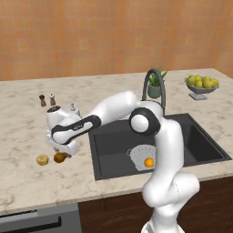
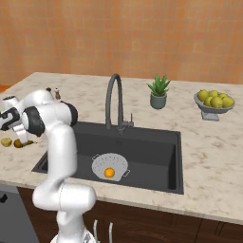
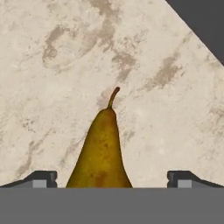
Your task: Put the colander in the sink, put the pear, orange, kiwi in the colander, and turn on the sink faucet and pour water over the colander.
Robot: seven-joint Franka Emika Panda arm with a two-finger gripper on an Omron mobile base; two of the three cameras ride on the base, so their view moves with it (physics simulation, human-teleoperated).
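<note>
- Leftward in the left base view, the white arm reaches over the marble tabletop, and the end effector hangs low beside the sink, just above the pear; its fingers are hidden by the hand from this side. The kiwi lies just left of the pear on the tabletop. Inside the dark basin sits the colander with the orange in it, partly masked by the arm's upright link. The sink faucet arches behind the basin; a potted plant stands close behind it. Two small shakers stand farther back on the left, and a footed bowl of lemons stands at far right.
- Right base view: the colander rests on the sink floor toward the near left, the orange inside it. The sink faucet rises at the rear rim, the potted plant to its right, the footed bowl of lemons beyond. At the left edge, the pear and kiwi lie on the tabletop beneath the hand.
- Hand view: the pear lies on the tabletop, stem pointing away, centred between the fingertips of the end effector, which stand wide apart, neither touching the fruit. A dark corner of the sink shows at upper right.
</note>
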